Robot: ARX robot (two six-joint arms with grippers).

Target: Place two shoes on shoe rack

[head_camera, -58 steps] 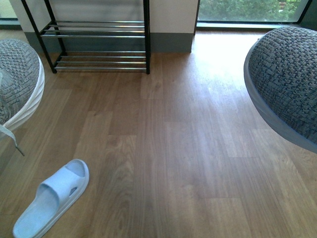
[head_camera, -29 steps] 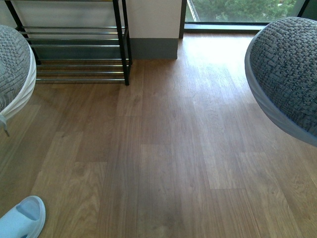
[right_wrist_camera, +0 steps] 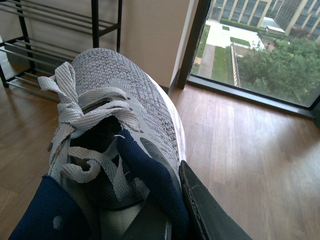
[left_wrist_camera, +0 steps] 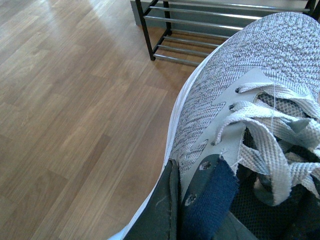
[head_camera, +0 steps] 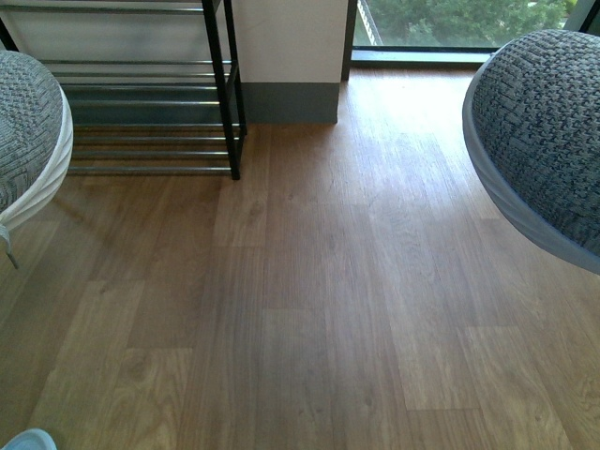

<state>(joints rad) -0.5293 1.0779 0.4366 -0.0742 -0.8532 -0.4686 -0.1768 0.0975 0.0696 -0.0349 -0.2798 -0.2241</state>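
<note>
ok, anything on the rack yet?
Visible bars of the rack are bare. Its left end is behind the left shoe, top tier cropped. The right shoe hangs clear of it.

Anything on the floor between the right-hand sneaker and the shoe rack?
No. In the front view only bare wood floor runs from the right sneaker to the shoe rack; a pale sandal tip lies well off that line.
</note>
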